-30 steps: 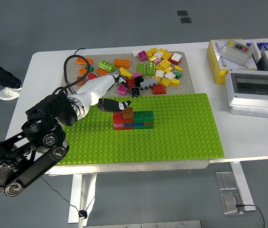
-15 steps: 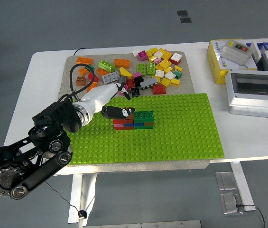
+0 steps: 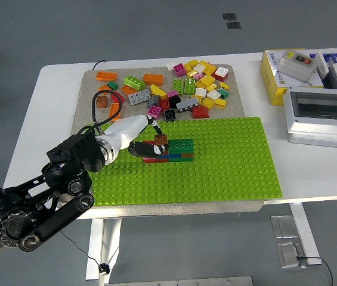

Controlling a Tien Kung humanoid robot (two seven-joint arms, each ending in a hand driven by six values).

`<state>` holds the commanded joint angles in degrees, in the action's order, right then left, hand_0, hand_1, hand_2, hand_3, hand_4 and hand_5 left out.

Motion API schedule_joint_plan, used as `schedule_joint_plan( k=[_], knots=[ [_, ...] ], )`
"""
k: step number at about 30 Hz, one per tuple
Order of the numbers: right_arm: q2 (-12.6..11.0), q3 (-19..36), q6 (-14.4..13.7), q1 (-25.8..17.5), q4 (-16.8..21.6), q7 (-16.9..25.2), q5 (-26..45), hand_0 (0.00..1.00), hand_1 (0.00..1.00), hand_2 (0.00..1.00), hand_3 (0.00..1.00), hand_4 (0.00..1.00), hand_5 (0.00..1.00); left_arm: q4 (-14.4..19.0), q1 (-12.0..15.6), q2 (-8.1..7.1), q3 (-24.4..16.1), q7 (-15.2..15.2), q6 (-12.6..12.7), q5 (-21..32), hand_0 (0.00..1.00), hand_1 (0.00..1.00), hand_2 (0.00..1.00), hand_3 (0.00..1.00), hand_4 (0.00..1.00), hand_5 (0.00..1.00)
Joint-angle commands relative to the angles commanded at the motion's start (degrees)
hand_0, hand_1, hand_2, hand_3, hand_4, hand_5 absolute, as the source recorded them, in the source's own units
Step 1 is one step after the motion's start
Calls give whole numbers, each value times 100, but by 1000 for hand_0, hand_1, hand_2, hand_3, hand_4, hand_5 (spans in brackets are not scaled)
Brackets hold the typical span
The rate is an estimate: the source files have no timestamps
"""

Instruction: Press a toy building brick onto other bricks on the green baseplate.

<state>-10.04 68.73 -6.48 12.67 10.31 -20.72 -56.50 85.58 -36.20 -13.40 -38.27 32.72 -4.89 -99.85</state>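
The green baseplate [image 3: 228,161] lies on a grey mat at the table's front. On its left-middle stands a low stack of red, blue, pink and green bricks [image 3: 177,152] with a brown brick [image 3: 161,140] on top at its left end. My left hand [image 3: 146,148] reaches in from the lower left. Its black fingers [image 3: 139,148] lie stretched over the stack's left part, one behind and one in front of the brown brick. They hold nothing. My right arm does not show.
Several loose bricks [image 3: 192,86] lie on the mat behind the baseplate. A yellow box [image 3: 287,74] and a grey enclosure [image 3: 322,116] stand at the table's right. A black cable [image 3: 105,98] loops above my left wrist.
My left hand first moved onto the brown brick and covered it, then moved toward the front, its fingers now on either side of it. The brown brick now shows again on the stack.
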Motion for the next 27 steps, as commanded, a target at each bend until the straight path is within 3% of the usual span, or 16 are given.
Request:
schedule_joint_plan(
  k=[13,27],
  knots=[
    [4,-47,-2,-6,0,51,77,699,637,671,737,577,998,-185,44,94,65,-20,21,-93,919,921,929,653,736,506],
    [14,-27,-4,-6,0,76,61,702,636,671,733,576,998,-196,50,83,129,-26,18,-56,913,921,929,653,735,507]
  ],
)
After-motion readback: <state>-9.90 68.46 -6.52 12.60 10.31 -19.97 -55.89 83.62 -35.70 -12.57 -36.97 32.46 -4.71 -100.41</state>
